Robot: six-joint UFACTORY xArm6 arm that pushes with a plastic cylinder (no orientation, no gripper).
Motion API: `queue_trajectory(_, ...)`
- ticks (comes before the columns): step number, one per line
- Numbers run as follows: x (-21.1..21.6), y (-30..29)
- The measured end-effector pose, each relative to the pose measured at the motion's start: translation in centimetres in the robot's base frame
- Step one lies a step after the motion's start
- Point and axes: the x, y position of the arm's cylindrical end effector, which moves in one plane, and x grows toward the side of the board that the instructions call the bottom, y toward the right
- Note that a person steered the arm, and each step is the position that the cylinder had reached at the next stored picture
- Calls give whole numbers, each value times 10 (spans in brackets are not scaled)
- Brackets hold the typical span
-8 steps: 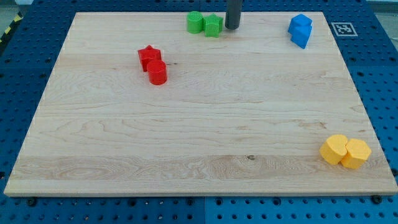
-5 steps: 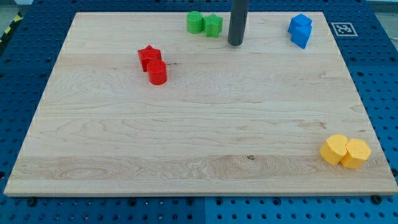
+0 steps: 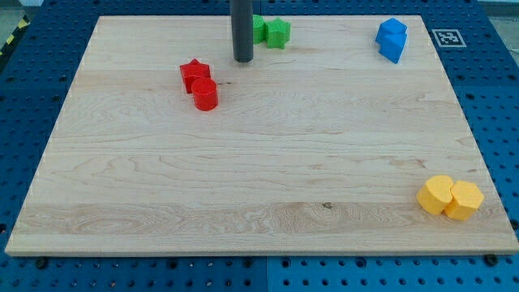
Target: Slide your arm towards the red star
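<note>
My tip (image 3: 242, 60) is down on the wooden board (image 3: 259, 162), near the view's top, left of centre. The rod is a plain dark matte cylinder with no jaws, so there is nothing to open or close, and it holds nothing.

Red star (image 3: 194, 73): upper-left part of the board, to the view's left of my tip and slightly lower. There is a clear gap of bare wood between them, no contact. The star looks like matte plastic with a points-out top face. A red cylinder (image 3: 205, 95) sits touching it on its lower-right side, with a round top and upright.

Green blocks: one green block (image 3: 258, 29) is partly hidden behind the rod, but I can tell it's a cylinder. A green star (image 3: 278, 32) sits just to its right, and they look to be touching. Both are just above and right of my tip.

Blue blocks (image 3: 392, 39): top right, two angular pieces pressed together, exact shapes unclear.

Yellow blocks: bottom-right corner, a yellow hexagon-like block (image 3: 437, 194) touching a second yellow block (image 3: 464, 199) with rounded-off facets.

The board is light, pale wood with a visible horizontal grain and a small dark knot low in the middle. It lies on a blue perforated base plate (image 3: 32, 97).
</note>
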Motion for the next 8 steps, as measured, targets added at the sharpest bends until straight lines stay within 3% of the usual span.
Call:
queue_trajectory(3, 0, -135)
queue_trajectory(4, 2, -138)
queue_trajectory(6, 52, -137)
queue_trajectory(8, 52, -102)
